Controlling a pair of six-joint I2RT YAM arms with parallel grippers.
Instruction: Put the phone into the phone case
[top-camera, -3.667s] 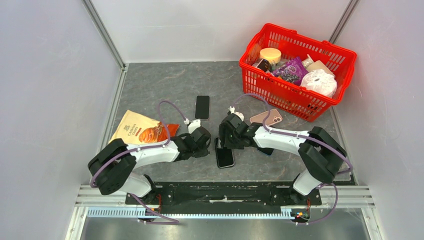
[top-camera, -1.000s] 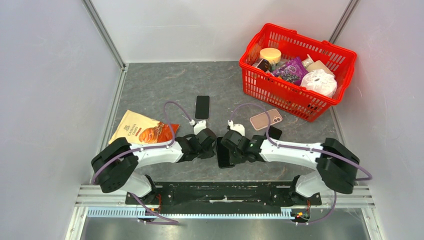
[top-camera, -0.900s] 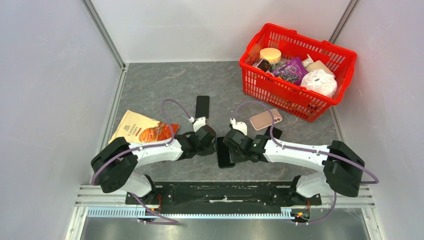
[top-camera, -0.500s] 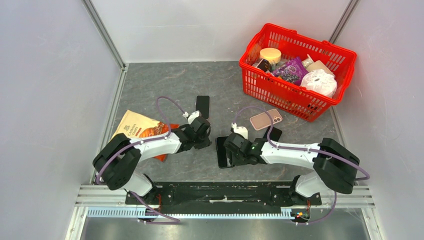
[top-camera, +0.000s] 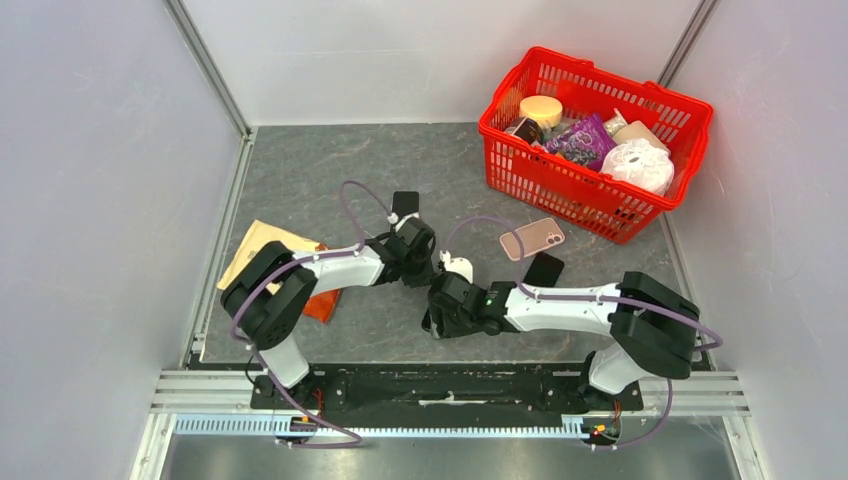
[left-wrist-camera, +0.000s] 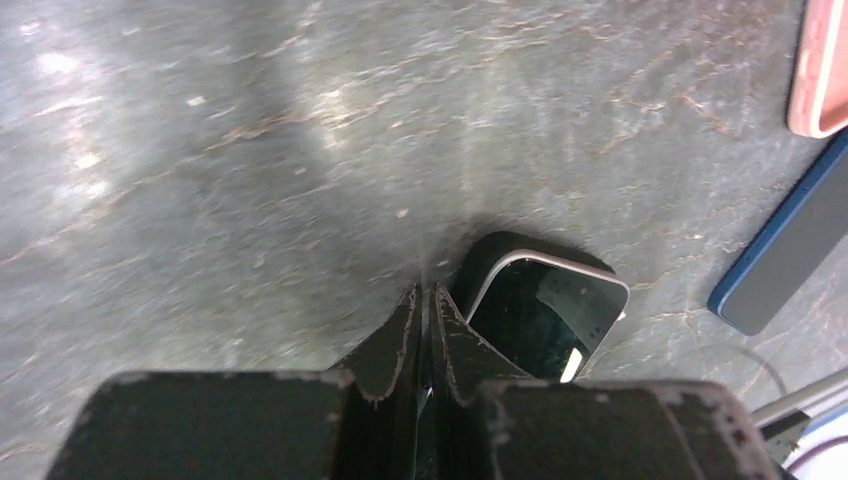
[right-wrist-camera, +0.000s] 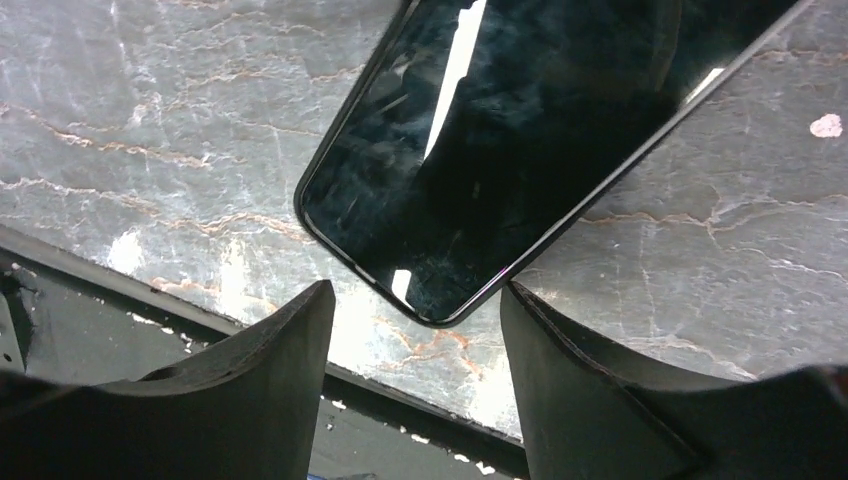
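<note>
A black phone (right-wrist-camera: 520, 130) lies screen-up on the grey table; only a dark sliver (top-camera: 429, 322) shows under the arm from above. My right gripper (top-camera: 437, 312) is open, its fingertips (right-wrist-camera: 415, 300) either side of the phone's near corner, not gripping. My left gripper (top-camera: 425, 256) is shut and empty, its tips (left-wrist-camera: 425, 295) at the table just left of the phone's other end (left-wrist-camera: 545, 315). A pink phone case (top-camera: 532, 238) lies to the right, also in the left wrist view (left-wrist-camera: 820, 70). A black slab (top-camera: 405, 203) lies behind the left gripper.
A dark blue flat item (top-camera: 545, 268) lies near the pink case, also in the left wrist view (left-wrist-camera: 790, 250). A red basket (top-camera: 590, 65) of groceries stands at the back right. A chips bag (top-camera: 258, 245) lies partly under the left arm. The table's front edge (right-wrist-camera: 150, 300) runs just below the right fingers.
My left gripper has swung back and right towards the centre. My right gripper has moved nearer, over the phone's near end. The phone has shifted left.
</note>
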